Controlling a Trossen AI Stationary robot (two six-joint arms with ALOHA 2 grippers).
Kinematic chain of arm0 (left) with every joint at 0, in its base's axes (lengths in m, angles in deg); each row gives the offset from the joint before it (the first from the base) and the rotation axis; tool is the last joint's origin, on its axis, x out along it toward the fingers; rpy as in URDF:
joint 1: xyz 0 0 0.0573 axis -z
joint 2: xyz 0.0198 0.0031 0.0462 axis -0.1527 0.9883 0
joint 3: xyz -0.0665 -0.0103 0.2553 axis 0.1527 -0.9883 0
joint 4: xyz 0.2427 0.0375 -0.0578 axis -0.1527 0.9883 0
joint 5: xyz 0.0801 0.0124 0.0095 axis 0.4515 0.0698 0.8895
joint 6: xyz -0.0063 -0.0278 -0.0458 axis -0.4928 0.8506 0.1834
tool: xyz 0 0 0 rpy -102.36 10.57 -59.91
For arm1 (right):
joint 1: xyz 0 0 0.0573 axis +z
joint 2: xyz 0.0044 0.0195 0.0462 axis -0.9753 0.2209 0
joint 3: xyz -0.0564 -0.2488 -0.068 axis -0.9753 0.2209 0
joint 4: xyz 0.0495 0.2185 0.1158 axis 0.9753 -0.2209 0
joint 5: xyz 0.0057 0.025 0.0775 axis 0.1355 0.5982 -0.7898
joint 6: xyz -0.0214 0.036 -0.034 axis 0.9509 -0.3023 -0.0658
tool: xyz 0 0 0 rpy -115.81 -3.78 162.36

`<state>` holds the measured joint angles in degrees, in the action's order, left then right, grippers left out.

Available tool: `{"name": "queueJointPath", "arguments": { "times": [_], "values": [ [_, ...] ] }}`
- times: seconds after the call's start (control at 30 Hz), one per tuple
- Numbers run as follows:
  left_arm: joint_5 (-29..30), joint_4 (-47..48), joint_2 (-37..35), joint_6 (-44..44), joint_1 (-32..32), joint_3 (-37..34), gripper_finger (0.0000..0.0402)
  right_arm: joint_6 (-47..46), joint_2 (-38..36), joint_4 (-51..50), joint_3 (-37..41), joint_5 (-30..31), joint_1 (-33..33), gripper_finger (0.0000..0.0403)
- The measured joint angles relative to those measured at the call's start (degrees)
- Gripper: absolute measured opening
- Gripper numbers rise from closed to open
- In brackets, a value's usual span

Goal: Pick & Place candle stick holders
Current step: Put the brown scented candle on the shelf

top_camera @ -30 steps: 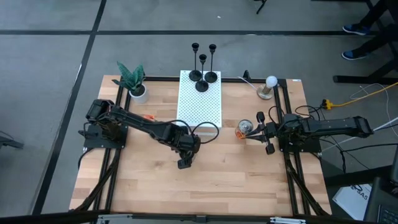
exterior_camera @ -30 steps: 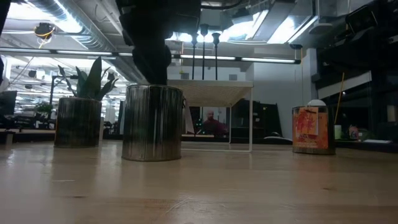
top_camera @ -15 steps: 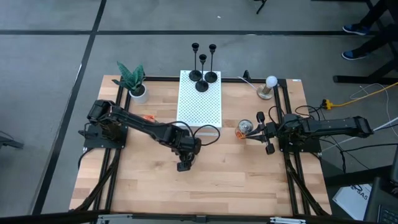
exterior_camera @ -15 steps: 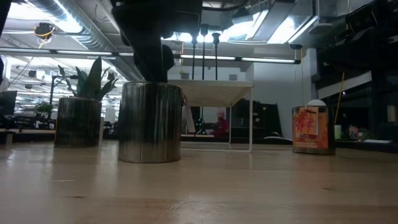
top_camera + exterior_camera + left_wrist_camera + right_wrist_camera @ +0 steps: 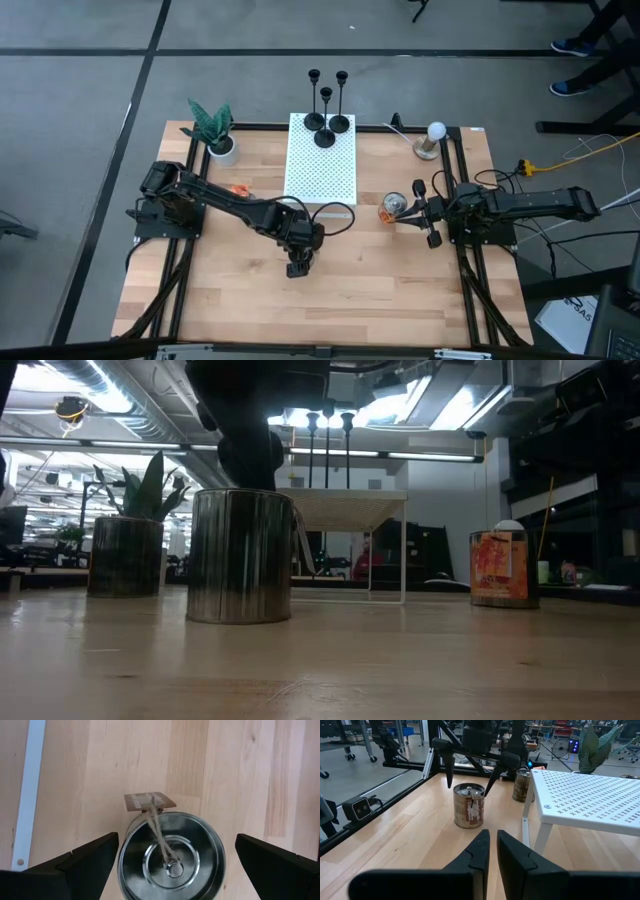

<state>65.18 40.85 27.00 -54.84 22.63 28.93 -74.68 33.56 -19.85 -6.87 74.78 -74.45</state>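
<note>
Three slim black candle stick holders [image 5: 325,100] stand by their round bases on the far end of a white perforated stand [image 5: 320,170]. They also show in the low view [image 5: 328,445]. My left gripper [image 5: 297,266] hangs open over a silver lidded tin [image 5: 170,860] near the table's middle. Its fingers [image 5: 90,857] stand apart on either side of the tin with the far one touching it. The tin has a cardboard tag on twine [image 5: 150,801] and rests on the table [image 5: 240,555]. My right gripper [image 5: 493,837] is shut and empty at the table's right side [image 5: 412,212].
A tin with an orange label [image 5: 393,207] stands just in front of my right gripper. Another silver tin [image 5: 522,785] stands beyond the stand's leg. A potted plant [image 5: 213,130] is at the far left, and a white bulb on a wooden base [image 5: 433,135] is at the far right.
The silver tin under my left gripper has come a little toward the table's near edge, staying upright on the wood. My left gripper has shifted slightly with it.
</note>
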Motion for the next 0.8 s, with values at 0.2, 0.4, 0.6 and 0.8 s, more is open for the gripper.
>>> {"name": "queueJointPath", "arguments": {
  "times": [0.2,0.4,0.6,0.8],
  "values": [
    [0.0,-1.01,0.0,0.4,0.0,0.0,0.04,0.02,-0.01,0.0,-0.02,0.0,0.0,0.0039],
    [0.11,-1.57,0.0,1.09,0.0,0.0,0.04,0.02,-0.01,0.0,-0.02,0.0,0.0,0.0039],
    [0.07,-2.49,0.0,1.07,0.0,0.0,0.04,0.01,-0.02,0.0,-0.02,0.0,0.01,0.0039],
    [0.07,-2.54,0.0,1.27,0.0,0.0,0.04,0.02,-0.01,0.0,-0.01,-0.01,0.0,0.0039]
  ]
}}
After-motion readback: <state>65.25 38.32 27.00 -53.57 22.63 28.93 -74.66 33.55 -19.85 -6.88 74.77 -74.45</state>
